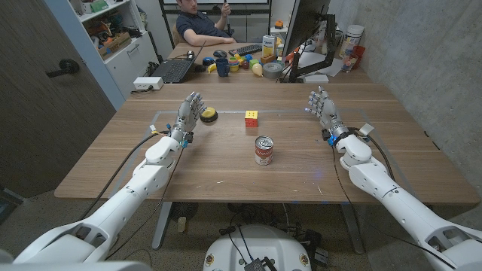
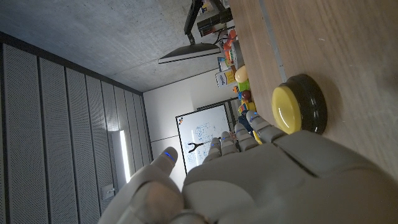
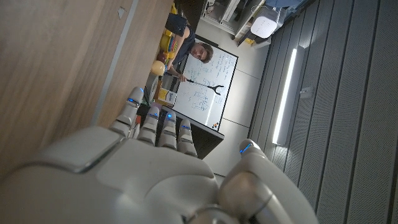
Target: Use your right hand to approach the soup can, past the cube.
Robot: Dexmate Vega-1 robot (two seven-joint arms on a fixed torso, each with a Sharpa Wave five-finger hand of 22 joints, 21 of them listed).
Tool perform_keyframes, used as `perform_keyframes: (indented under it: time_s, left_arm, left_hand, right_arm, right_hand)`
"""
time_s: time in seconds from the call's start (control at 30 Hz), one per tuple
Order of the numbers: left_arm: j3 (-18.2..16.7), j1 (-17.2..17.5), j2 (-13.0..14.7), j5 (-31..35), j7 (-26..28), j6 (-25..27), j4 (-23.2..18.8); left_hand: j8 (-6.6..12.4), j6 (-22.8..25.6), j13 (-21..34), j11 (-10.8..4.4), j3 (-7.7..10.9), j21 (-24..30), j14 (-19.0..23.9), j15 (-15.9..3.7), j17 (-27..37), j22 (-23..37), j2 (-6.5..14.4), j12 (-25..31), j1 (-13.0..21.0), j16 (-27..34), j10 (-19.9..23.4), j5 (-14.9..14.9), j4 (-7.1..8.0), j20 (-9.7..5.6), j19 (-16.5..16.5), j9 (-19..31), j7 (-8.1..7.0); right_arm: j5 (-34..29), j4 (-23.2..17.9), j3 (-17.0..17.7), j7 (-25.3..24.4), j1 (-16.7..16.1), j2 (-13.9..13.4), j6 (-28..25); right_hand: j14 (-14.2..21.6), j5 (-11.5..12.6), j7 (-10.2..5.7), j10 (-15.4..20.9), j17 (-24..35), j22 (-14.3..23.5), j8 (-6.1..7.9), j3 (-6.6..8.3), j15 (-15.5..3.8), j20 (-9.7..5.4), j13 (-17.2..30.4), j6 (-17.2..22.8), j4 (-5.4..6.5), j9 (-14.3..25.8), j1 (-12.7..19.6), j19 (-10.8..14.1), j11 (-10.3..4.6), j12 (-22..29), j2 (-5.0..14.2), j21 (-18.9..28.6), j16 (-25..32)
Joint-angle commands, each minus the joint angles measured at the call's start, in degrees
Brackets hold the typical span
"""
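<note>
Wood: the brown plank worktop (image 1: 226, 162) carries the can, cube and button.
Soup can: the red-and-white soup can (image 1: 263, 150) stands upright at the centre of the head view, just below the cube.
Cube: a small yellow-and-red cube (image 1: 251, 117) sits above the can in the frame, near it but apart.
Right robot hand: the right robot hand (image 1: 321, 105) is at the right of the frame, well apart from the can and the cube, fingers spread and extended, holding nothing; in the right wrist view (image 3: 155, 168) its fingers reach out straight.
Left robot hand: the left robot hand (image 1: 190, 111) is at the upper left of centre, fingers apart and empty, just beside the button.
Button: a yellow push button (image 1: 207, 114) in a black base lies right of the left hand; the left wrist view (image 2: 298, 104) shows it close beyond the fingertips.
Background: a person (image 1: 202, 24) sits at a cluttered desk at the top of the frame.
</note>
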Motion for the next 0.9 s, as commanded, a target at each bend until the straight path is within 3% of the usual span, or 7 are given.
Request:
perform_keyframes:
  time_s: [0.03, 0.9]
  left_arm:
    - [0.1, -0.3, -0.1, -0.1, -0.6, -0.1, 0.6]
    - [0.2, -0.8, -0.1, 0.0, -0.7, 0.4, 1.0]
  left_hand:
    - [0.39, -0.1, 0.2, 0.08, 0.01, 0.3, -0.4, 0.24, 0.3, 0.2, 6.8, 0.3, 0.1, 0.4, -0.4, 0.5, -0.07, -0.12, 0.5, 0.1, 0.03]
    - [0.35, -0.2, 0.2, 0.08, -0.20, 0.3, -0.4, 0.26, 0.3, 0.2, 6.8, 0.3, 0.1, 0.4, -0.4, 0.6, -0.09, -0.11, 0.6, 0.1, -0.04]
  right_arm:
    - [-8.4, -2.4, -1.6, -2.4, 0.3, -2.1, 2.9]
    - [-25.7, -9.8, -4.0, -8.1, 0.1, -5.5, 5.5]
  right_hand:
    - [0.1, -0.2, -1.12, 0.0, 0.2, 0.1, 0.72, -0.72, 0.26, 0.32, 0.1, 0.6, -0.80, 0.3, 1.2, 0.2, -0.42, 0.1, -1.63, -1.0, -0.6]
    - [0.6, 0.1, -1.69, 0.6, 0.2, 0.2, 1.13, -1.61, -0.81, 0.30, 0.2, 1.4, -3.14, 0.3, 4.6, 0.8, -1.21, 0.5, -3.48, -3.0, -1.7]
